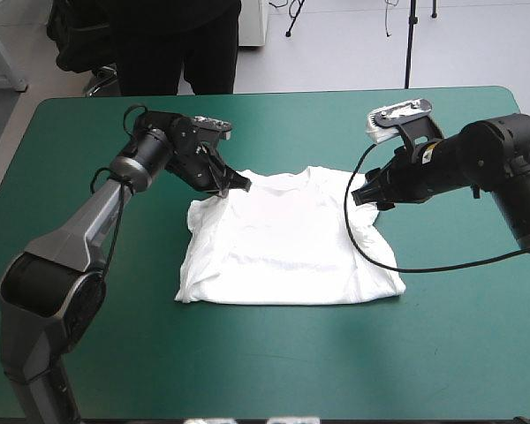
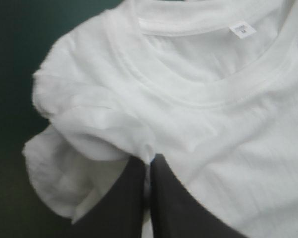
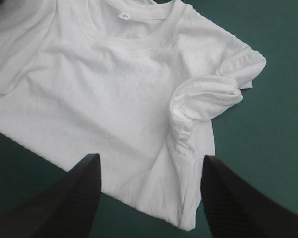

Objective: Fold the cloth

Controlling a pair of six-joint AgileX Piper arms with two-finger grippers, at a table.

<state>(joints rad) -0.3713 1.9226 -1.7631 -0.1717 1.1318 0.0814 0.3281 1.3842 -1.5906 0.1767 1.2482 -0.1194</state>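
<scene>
Grey left arm (image 1: 71, 240), black right arm (image 1: 499, 155), broad black fin-shaped fingers (image 3: 69, 201)

Bright, even light; soft shadows

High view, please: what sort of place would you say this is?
Probably a robotics lab bench: a teal-green covered table, one white T-shirt spread on it, the left pincer shut on it, the right pincer open near a sleeve.

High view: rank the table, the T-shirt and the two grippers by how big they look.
Largest to smallest:
1. the table, filling most of the view
2. the T-shirt, spread flat near its middle
3. the left gripper and the right gripper: both small, too alike to rank
</scene>
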